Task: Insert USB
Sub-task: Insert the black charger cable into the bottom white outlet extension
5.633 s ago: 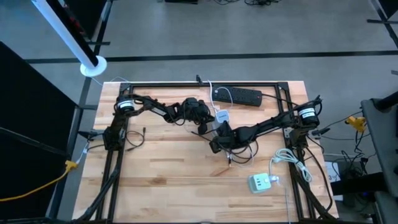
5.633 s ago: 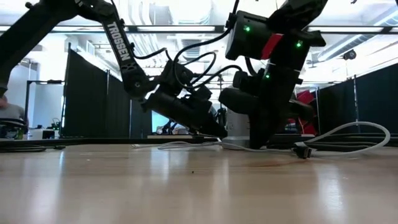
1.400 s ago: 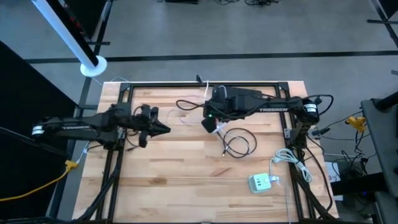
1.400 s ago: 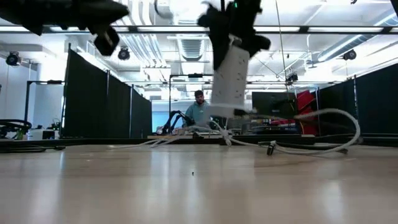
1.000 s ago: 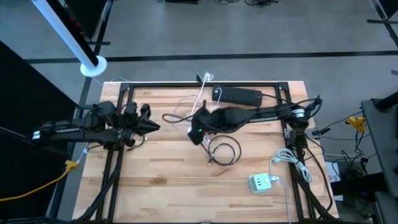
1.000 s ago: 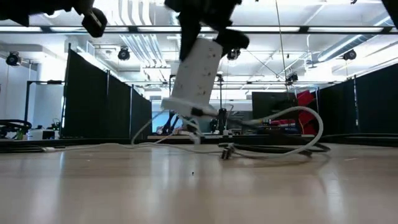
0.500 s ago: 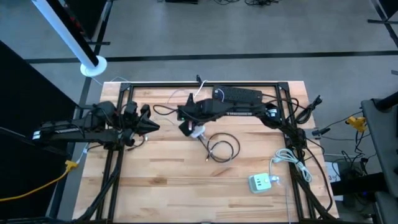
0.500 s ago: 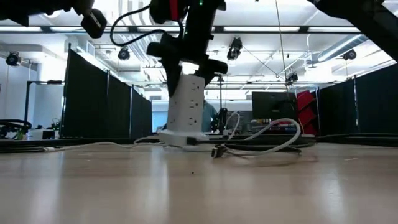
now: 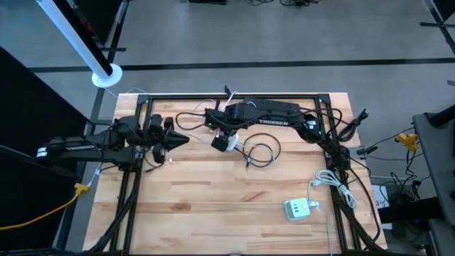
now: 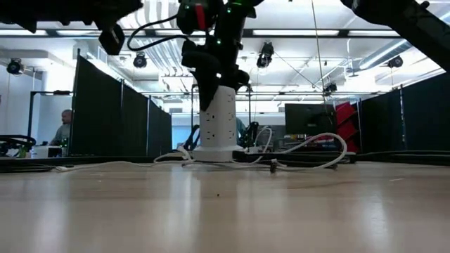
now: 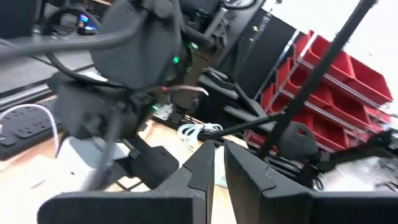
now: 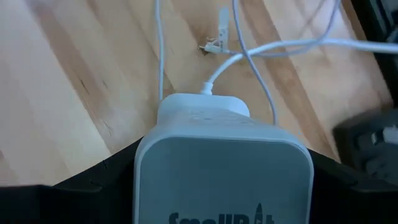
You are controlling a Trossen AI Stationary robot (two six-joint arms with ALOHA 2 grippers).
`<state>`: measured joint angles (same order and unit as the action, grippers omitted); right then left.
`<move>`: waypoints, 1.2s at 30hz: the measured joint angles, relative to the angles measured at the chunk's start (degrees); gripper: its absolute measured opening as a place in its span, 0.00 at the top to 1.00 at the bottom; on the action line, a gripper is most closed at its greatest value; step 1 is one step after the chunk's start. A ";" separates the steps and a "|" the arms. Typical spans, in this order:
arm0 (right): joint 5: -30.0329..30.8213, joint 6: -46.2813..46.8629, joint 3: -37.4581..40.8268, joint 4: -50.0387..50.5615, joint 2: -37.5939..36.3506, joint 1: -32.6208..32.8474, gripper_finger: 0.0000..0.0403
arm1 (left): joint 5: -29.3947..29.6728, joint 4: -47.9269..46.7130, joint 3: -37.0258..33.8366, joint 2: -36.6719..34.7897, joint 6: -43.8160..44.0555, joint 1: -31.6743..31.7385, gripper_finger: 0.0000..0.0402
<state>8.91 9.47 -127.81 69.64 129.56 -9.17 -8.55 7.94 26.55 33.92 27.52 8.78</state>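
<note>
A white power tower [image 10: 218, 119] stands upright at the table's middle, toward the far side, and shows from above in the high view [image 9: 223, 141]. My right gripper [image 10: 214, 74] is part open around its top. A white cord and a black cable coil [image 9: 260, 152] lie to its right, the black cable's plug end [image 10: 274, 166] on the wood. My left gripper [image 9: 186, 138] hovers level to the left of the tower, pointing at it, shut [image 11: 217, 165], with nothing visible between its fingers. My right gripper has the tower's upper end [image 12: 221, 162] between its two fingers [image 12: 93, 180], one on each side. It comes from above, pointing steeply down. The tower stands upright below the fingers, its round base [image 10: 216, 152] on the table.
A black power strip [image 9: 274, 109] lies along the far edge. A white and green charger [image 9: 298, 208] with a white cord sits near the right front corner. Bare wood spreads across the near half. A person shows far behind the table in the low view.
My right gripper has lowered the tower, which hung tilted and clear of the table, and stood it upright on its base a little farther toward the far edge. The cords have been dragged along; the black coil has shifted toward the far edge.
</note>
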 joint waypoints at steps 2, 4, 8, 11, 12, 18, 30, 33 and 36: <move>0.01 -2.05 0.00 0.08 0.00 -0.02 0.27 | 0.51 0.23 0.00 0.89 0.64 0.00 0.94; -0.06 -4.37 -0.21 0.74 0.00 -0.08 0.27 | 0.61 0.92 0.00 1.76 1.41 0.00 0.94; -0.37 -9.25 -0.28 1.45 -0.98 -0.22 0.25 | 0.63 3.00 0.02 3.29 3.18 0.00 0.94; -1.20 -13.26 -0.46 2.17 -1.53 -0.47 0.15 | 0.68 3.91 0.02 4.15 3.53 0.00 0.94; -1.63 -14.55 -0.46 2.54 -1.53 -0.54 0.13 | 0.70 4.25 0.02 4.41 3.55 0.00 0.94; -8.84 -18.05 -0.37 1.61 -1.51 -1.34 0.13 | 2.01 4.74 0.02 5.42 4.18 0.00 0.94; -9.48 -19.33 -0.20 4.09 -5.60 -1.63 0.18 | 2.01 -3.96 0.95 2.76 5.01 0.00 0.94; -9.53 -19.60 -0.17 4.21 -5.60 -1.66 0.17 | 2.31 -21.83 5.42 2.94 5.06 0.00 0.94; -9.59 -19.60 -0.17 4.99 -5.68 -1.60 0.17 | 4.47 -41.29 11.61 5.03 5.76 0.00 0.94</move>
<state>-0.68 -10.13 -127.98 74.63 123.87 -10.77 -4.08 -33.35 38.15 38.95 33.28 8.78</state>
